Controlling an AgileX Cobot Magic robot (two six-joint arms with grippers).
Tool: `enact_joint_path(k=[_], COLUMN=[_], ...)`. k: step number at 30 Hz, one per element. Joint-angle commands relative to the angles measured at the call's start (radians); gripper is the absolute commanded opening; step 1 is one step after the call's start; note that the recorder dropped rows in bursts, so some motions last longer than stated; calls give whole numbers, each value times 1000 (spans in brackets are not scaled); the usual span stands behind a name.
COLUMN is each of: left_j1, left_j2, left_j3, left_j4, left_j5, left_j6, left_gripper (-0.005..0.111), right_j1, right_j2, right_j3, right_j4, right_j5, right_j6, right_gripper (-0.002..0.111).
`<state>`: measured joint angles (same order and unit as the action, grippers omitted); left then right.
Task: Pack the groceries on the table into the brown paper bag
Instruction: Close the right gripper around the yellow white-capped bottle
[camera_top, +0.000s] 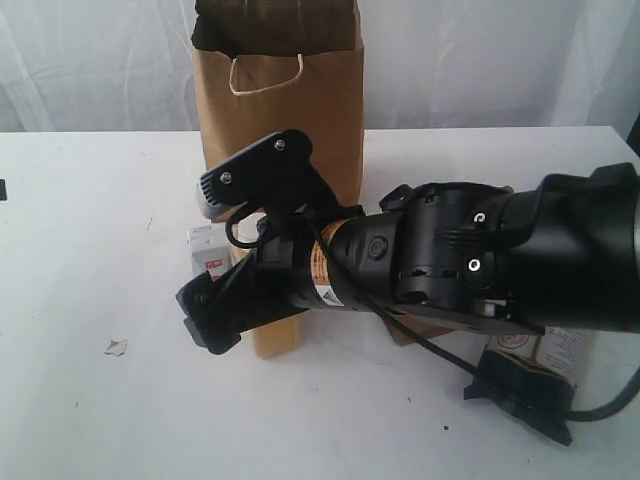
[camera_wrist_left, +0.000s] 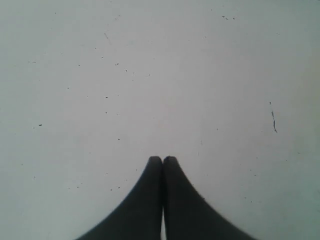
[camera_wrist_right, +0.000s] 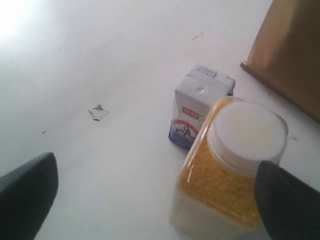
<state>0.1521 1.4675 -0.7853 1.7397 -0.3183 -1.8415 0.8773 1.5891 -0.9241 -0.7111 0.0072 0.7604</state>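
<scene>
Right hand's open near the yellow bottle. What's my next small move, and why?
Probably slide the right hand sideways toward the yellow white-capped bottle until it sits centred between the fingers, then close. The hand is open, but the bottle stands upright next to one finger rather than in the gap, with the small white-blue carton close beside it.

No wording is legible — the small white-blue carton bears a red band of blurred white characters; mid-frame in the exterior view, a yellow sticker on the black arm shows a warning triangle.
</scene>
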Motion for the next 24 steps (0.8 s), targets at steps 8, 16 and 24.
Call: enact_joint_path(k=[8, 16, 24], left_j1=[-5, -5, -5], left_j2=[-12, -12, -12], left_j3=[6, 6, 6], left_j4=[5, 5, 5], left_j5=[-89, -154, -189], left_j6=[17, 17, 24], left_gripper=[0, 0, 0], right_j1=[-11, -40, -84], right_j2=[88, 123, 202], right_j3=[1, -49, -62], right_j4=[2, -8, -49], right_j5=[91, 125, 47], right_j6=[133, 211, 209], right_gripper=[105, 105, 105])
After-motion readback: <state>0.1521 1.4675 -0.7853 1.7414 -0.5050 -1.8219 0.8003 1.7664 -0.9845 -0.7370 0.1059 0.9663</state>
